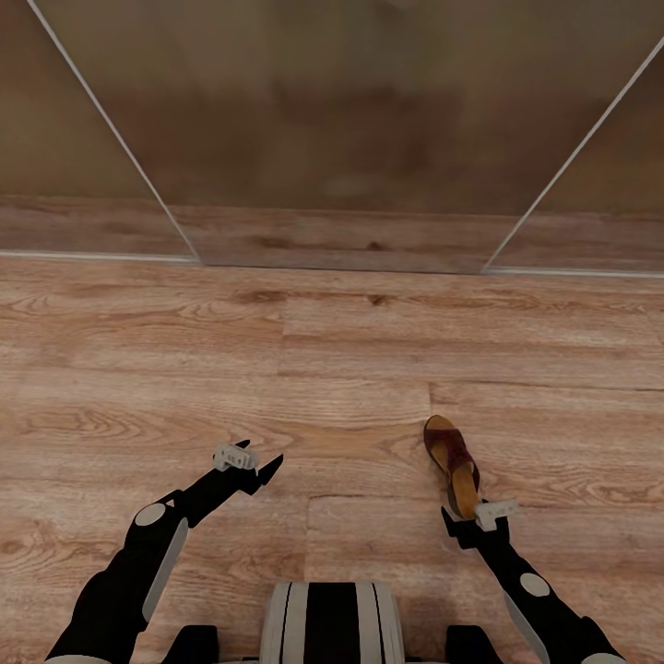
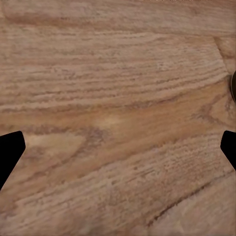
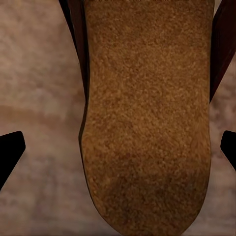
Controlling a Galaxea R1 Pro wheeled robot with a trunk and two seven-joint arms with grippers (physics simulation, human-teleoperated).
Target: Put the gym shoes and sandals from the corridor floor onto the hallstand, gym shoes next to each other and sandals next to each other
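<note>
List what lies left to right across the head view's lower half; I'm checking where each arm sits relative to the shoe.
Left gripper → robot's striped black-and-white trunk → dark reddish-brown open-toe leather sandal with tan insole on the light brown wood-plank floor, right gripper at its heel.

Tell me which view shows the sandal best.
Head view: the whole sandal lies on the corridor floor, right gripper at its heel. Right wrist view gives a close tan insole. Left wrist view catches perhaps a dark sliver at the frame edge.
</note>
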